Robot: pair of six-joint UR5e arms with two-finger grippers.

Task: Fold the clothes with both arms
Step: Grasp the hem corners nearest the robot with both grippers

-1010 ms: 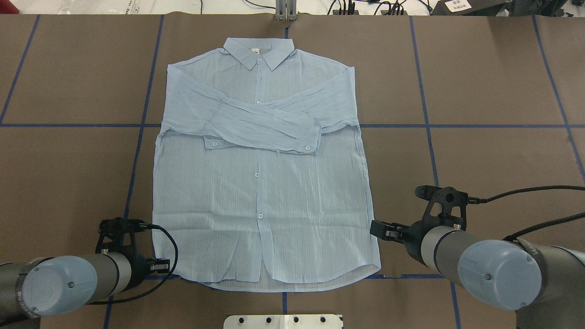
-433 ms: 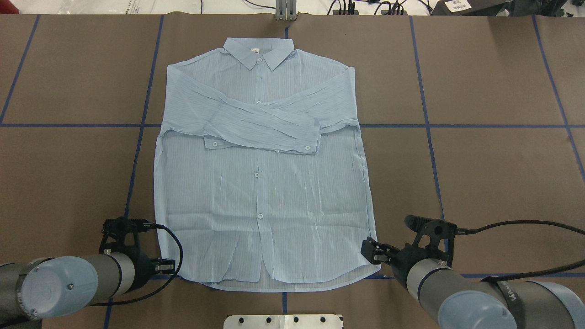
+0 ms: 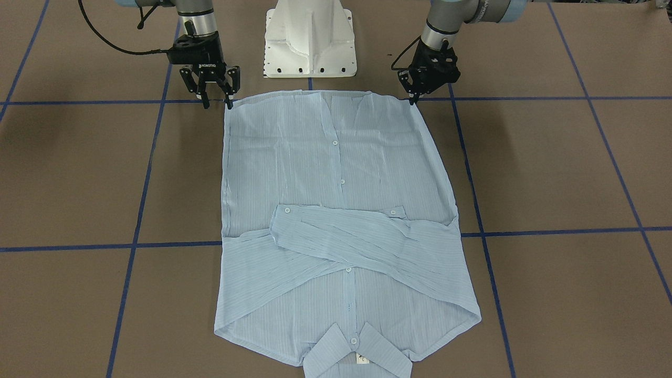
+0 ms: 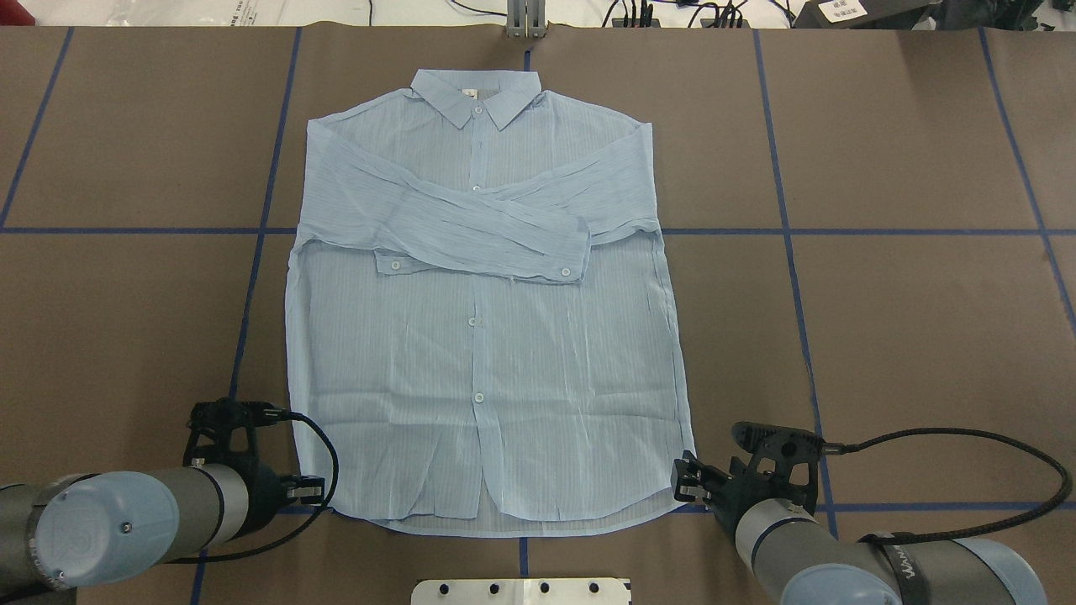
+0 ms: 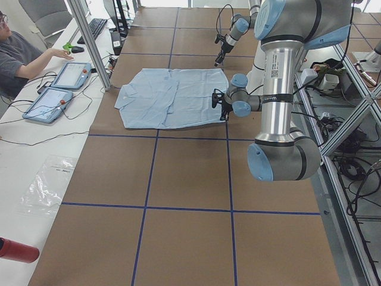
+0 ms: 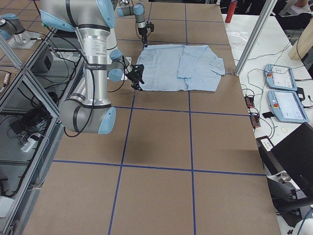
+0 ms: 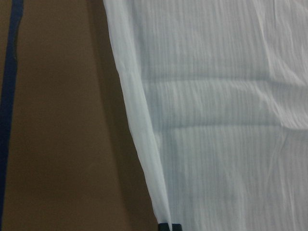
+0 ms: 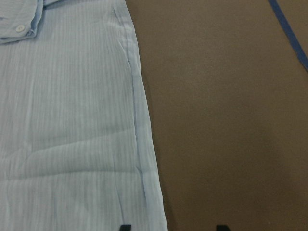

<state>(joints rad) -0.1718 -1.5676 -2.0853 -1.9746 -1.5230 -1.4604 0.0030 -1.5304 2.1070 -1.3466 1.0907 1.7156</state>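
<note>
- The shirt [image 4: 479, 336] lies flat and face up in the middle of the table [image 4: 908, 336]. Its collar [image 4: 475, 97] is at the far side from the robot and its hem is at the near side. Both sleeves are folded in and cross over the chest.
- In the front-facing view the lower frame edge cuts off the tip of the collar.
- In the overhead view the left arm [image 4: 126, 525] and right arm [image 4: 849, 563] leave their own grippers in view.
- The left gripper [image 3: 412, 98] is at the hem corner on the robot's left. Its jaws are drawn narrow with the tips together.
- The left wrist view shows only a sliver of black fingertip [image 7: 168, 226] at the bottom edge. The shirt's side edge runs straight into it, so the corner looks pinched.
- The right gripper [image 3: 218, 103] stands at the other hem corner with its jaws partly open.
- In the right wrist view just the two fingertips [image 8: 125, 227] show at the bottom. One is over the cloth's edge and the other is over bare brown table, so they straddle the side seam.
- Wide brown surface crossed by blue tape lines [image 4: 790, 252] stretches to either side of the shirt.
- The hem lies near the white pedestal [image 3: 310, 37].
- At the table's far side, a person [image 5: 24, 53] sits reaching toward two tablet-like screens [image 5: 71, 75], well apart from the shirt.
</note>
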